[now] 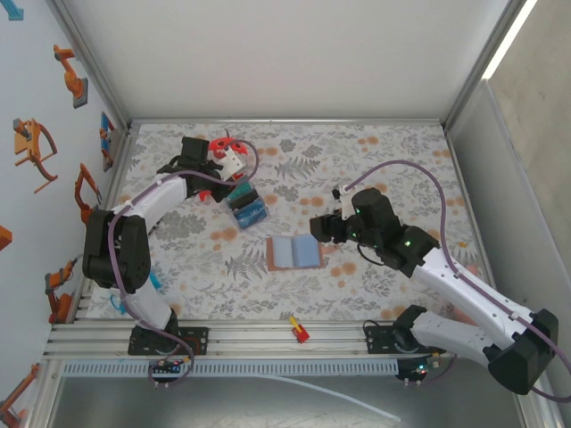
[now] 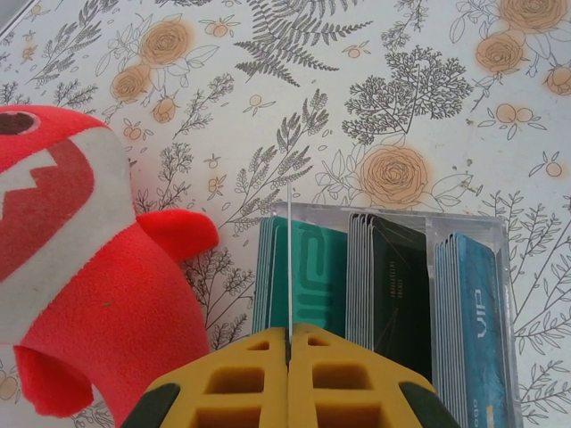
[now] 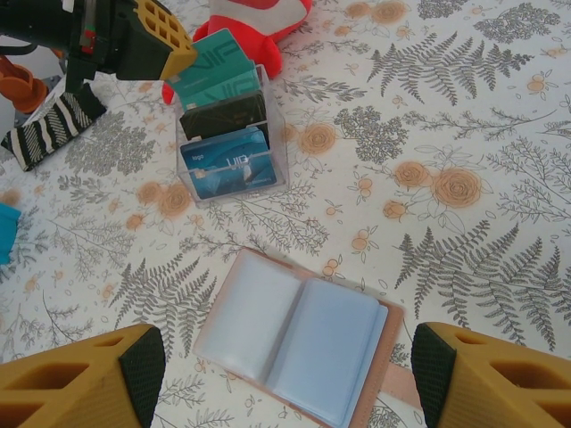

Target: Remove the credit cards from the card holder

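The card holder [image 1: 294,253] lies open on the floral table, tan outside with pale blue-grey sleeves showing [image 3: 299,334]. My right gripper [image 3: 285,374] hovers over it, open, its yellow fingers on either side and apart from it. My left gripper [image 2: 290,334] is shut on a teal credit card [image 2: 290,267], seen edge-on. It holds the card upright at the back slot of a clear box [image 3: 227,143] that has teal, black and blue cards standing in it. In the top view the left gripper [image 1: 230,168] is at the far left, beside the box [image 1: 247,208].
A red plush toy [image 2: 80,267] sits right beside the box, at the far left of the table [image 1: 223,147]. A zebra-striped object [image 3: 49,125] lies left of the box. A small red and yellow piece [image 1: 298,330] rests on the front rail. Walls close in both sides.
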Available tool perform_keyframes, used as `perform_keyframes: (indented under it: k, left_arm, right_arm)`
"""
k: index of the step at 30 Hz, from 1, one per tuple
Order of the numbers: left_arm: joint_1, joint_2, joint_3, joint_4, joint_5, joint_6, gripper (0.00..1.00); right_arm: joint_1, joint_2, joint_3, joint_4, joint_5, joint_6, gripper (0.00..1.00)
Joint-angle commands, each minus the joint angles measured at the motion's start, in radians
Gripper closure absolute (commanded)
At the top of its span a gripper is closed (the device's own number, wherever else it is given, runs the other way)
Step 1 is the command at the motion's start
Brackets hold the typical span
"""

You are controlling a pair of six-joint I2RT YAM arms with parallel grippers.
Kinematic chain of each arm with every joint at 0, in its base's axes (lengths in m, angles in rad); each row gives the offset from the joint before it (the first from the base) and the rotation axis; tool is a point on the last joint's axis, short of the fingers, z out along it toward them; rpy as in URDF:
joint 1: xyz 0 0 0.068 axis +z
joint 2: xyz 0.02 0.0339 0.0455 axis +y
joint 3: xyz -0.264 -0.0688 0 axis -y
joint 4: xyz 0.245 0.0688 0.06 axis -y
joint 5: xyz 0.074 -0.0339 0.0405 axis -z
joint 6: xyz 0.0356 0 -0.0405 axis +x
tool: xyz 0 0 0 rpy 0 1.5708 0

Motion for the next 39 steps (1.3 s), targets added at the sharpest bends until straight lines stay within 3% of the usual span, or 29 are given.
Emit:
perform_keyframes:
  k: [1,7,13,23,30,33,35,39]
  left_arm:
    - [0.006,0.027,0.037,-0.026,0.033,0.034,1.0]
    - [0.006,0.052,0.049,-0.042,0.041,0.034,0.98]
    - [0.006,0.046,0.057,-0.062,0.041,0.032,0.85]
    - [0.006,0.02,0.071,-0.095,0.028,0.032,0.84]
    - [0.002,-0.092,0.043,-0.076,0.04,-0.01,0.82]
    - [0.002,-0.172,-0.003,-0.048,0.029,-0.047,0.67]
    - [0.002,-0.232,-0.047,-0.02,0.017,-0.081,0.48]
    - [-0.003,-0.369,-0.164,0.06,-0.033,-0.172,0.21]
  right_arm:
    - [0.0,-0.007,0.039,-0.003,0.012,0.009,0.27]
    - [0.0,-0.001,0.044,-0.003,0.009,0.009,0.27]
    - [0.0,0.0,0.044,-0.003,0.006,0.008,0.27]
    - [0.0,-0.001,0.041,-0.005,0.004,0.009,0.27]
    - [0.0,-0.016,0.035,-0.007,0.021,0.011,0.27]
    - [-0.001,-0.029,0.025,-0.01,0.046,0.015,0.27]
    - [0.0,-0.044,0.015,-0.011,0.071,0.018,0.27]
    - [-0.001,-0.077,-0.003,-0.035,0.165,0.033,0.27]
